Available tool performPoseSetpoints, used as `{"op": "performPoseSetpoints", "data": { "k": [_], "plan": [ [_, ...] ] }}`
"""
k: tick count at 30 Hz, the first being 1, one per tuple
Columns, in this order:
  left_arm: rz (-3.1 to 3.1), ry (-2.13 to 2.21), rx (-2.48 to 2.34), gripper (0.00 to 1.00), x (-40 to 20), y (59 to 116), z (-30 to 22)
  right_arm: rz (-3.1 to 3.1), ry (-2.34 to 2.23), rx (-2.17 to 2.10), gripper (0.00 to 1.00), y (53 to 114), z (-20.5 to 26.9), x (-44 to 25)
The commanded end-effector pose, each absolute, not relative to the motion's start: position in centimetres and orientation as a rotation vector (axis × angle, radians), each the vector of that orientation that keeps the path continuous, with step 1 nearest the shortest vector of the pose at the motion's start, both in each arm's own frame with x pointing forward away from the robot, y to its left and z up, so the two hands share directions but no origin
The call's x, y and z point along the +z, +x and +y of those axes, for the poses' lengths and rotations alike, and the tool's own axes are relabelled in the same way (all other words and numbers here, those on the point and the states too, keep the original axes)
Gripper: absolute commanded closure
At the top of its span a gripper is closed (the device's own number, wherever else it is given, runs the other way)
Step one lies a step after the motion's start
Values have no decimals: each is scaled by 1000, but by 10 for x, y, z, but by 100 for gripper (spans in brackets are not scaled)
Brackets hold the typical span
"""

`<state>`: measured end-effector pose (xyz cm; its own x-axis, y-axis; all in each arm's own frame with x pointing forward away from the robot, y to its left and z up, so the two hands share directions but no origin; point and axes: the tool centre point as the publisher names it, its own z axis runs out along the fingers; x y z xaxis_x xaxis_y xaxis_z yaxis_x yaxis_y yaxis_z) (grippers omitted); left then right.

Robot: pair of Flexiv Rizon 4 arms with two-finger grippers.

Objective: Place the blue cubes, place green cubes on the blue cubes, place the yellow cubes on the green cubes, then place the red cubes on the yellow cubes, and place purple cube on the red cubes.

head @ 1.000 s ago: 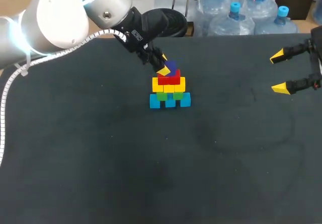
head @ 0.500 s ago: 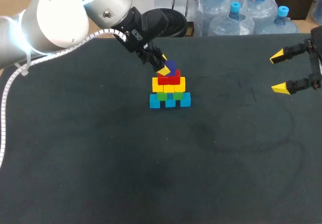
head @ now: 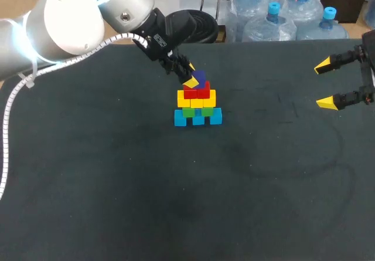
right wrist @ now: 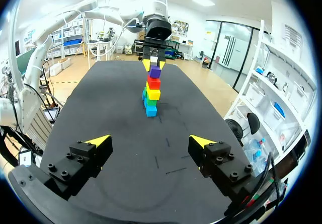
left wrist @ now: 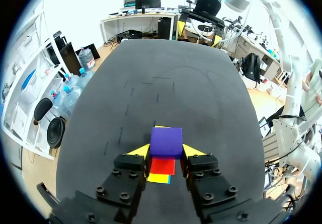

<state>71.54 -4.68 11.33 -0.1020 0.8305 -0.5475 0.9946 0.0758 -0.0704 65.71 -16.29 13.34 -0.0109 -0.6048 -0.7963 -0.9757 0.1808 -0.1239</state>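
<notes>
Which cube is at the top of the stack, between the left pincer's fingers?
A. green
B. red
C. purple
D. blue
C: the purple cube sits on top of the red cubes, with the yellow tips of the left pincer against its two sides.

A small purple cube (left wrist: pixel 166 141) is gripped between the yellow-tipped fingers of the left gripper (left wrist: pixel 166 151), a tip pressed to each opposite side. Directly beneath it a red cube (left wrist: pixel 162 166) is seen, and under that a yellow cube's edge (left wrist: pixel 157 178). The stack is carried by the dark table (left wrist: pixel 166 83), well in from its edges.
</notes>
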Motion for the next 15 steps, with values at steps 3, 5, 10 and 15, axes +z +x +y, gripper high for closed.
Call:
{"op": "performPoseSetpoints", "data": {
  "k": [3,5,10,15],
  "plan": [
    [1998,1815,-624,63,113,718,-46,1704,-1510,623,0,657,-163,133],
    [1998,1815,-625,62,113,718,-46,1704,-1510,623,0,657,-163,133],
    [1999,1815,-631,60,113,718,-46,1704,-1510,623,0,657,-163,133],
    [2000,1815,-634,56,112,718,-46,1704,-1510,623,0,657,-163,133]
  ]
}}
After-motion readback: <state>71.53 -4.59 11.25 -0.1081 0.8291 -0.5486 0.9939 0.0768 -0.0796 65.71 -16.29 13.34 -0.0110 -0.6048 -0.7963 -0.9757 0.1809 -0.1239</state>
